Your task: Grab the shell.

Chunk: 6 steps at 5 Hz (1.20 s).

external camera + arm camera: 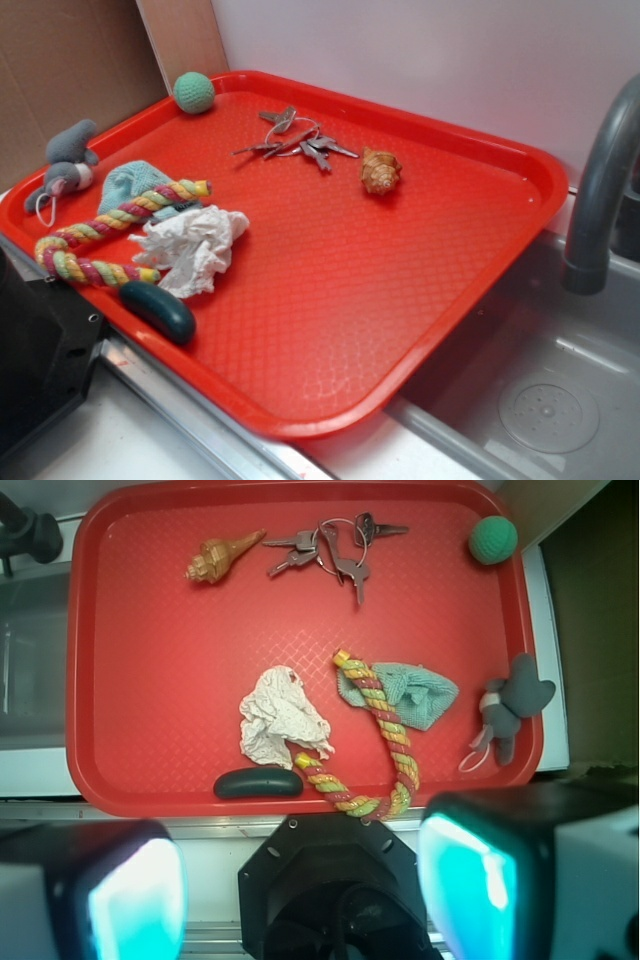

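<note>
So the shell (222, 557) sits on the red tray (330, 300) just beside the keys (333, 548), tip pointing at them. End effector (300, 885) is spread wide, holding nothing, hanging back past the tray edge nearest the dark oval thing (258, 783). I'd come down on the fat whorl end, away from the keys. Wrist view shows the tip direction; exterior view doesn't, and probably no arm in it.
</note>
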Each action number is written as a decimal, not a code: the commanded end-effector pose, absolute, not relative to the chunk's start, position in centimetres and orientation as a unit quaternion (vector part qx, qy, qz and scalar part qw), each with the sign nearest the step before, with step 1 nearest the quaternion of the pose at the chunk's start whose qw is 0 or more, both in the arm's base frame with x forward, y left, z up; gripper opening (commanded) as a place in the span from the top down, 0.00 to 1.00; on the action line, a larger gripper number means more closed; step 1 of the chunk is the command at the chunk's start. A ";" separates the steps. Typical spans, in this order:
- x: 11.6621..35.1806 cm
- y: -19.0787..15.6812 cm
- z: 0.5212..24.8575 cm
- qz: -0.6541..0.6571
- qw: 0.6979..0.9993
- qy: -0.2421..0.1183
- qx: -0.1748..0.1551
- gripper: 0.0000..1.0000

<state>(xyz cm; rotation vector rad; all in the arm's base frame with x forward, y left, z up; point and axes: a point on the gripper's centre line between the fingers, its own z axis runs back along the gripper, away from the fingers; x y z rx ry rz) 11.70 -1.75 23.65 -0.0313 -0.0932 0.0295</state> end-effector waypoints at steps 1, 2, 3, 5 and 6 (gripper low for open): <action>11.7 -1.8 23.6 0.015 0.999 -0.047 -0.016 0.00; 16.7 -4.1 19.1 0.141 0.990 0.009 -0.025 0.00; 22.2 -5.5 17.2 0.263 0.963 0.009 -0.061 0.00; 22.2 -5.5 17.2 0.263 0.963 0.009 -0.061 0.00; 21.1 -4.1 15.2 0.183 0.976 -0.104 -0.062 0.00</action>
